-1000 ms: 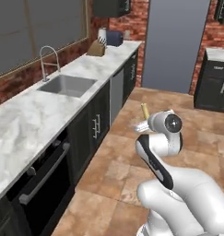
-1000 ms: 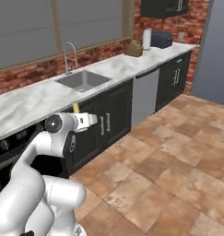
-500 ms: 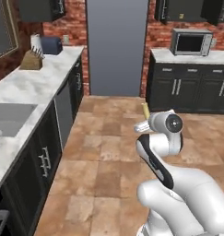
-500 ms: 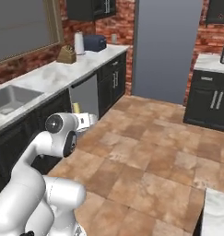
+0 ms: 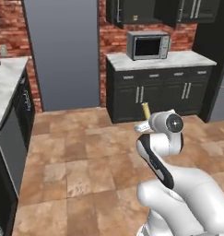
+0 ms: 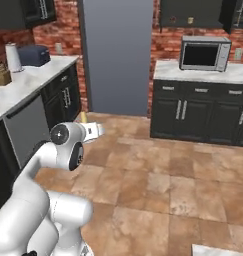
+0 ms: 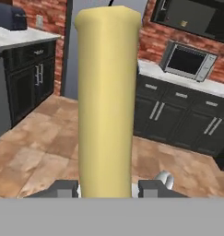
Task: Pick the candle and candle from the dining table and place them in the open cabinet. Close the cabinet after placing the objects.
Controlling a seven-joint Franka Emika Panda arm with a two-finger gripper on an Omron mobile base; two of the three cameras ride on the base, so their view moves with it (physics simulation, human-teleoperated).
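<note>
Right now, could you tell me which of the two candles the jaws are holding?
The tall slim pale-yellow candle, not the squat golden-tan one; it stands upright, clamped between the jaws.

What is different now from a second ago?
The base has turned right: the sink slid out of view, and the microwave and grey fridge came ahead. The gripper keeps holding the tall candle upright, arm tucked as before.

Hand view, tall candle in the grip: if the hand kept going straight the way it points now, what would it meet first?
Probably the black lower cabinets under the microwave. The hand carries the tall candle over open tiled floor with nothing nearer in line, though the candle hides the view's centre and depth is unclear.
</note>
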